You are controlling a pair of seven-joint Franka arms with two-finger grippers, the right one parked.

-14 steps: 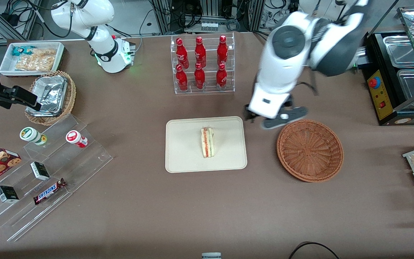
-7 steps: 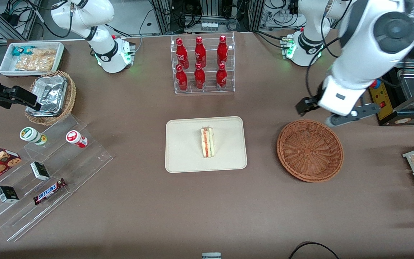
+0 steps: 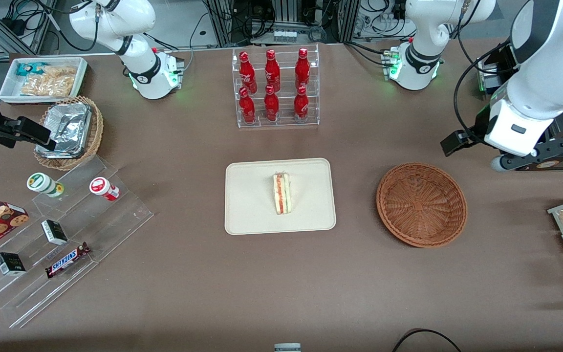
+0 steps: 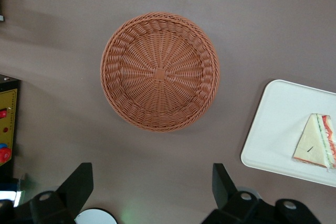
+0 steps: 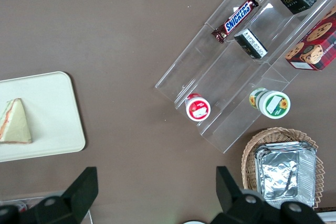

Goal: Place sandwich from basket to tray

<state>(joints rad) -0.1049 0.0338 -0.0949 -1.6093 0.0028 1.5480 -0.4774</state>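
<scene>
The sandwich (image 3: 282, 193) lies on the cream tray (image 3: 247, 210), its orange-red and green cut edge showing. Beside the tray, toward the working arm's end of the table, sits the reddish-brown basket (image 3: 422, 204) with nothing in it. My gripper (image 3: 474, 154) hangs open above the table, farther from the front camera than the basket and past its rim toward the working arm's end. The left wrist view looks down on the bare basket (image 4: 159, 72), the tray (image 4: 278, 129) and the sandwich (image 4: 315, 148), with nothing between the gripper (image 4: 151, 184) fingers.
A clear rack of red bottles (image 3: 275, 88) stands farther from the front camera than the tray. A black machine with red buttons (image 3: 521, 127) is close beside my gripper. A foil-lined basket (image 3: 69, 129), a white snack bin (image 3: 42, 78) and an acrylic snack stand (image 3: 66, 234) lie toward the parked arm's end.
My gripper has swung from between tray and basket, across the basket's rim, toward the working arm's end of the table. The sandwich stays put on the tray.
</scene>
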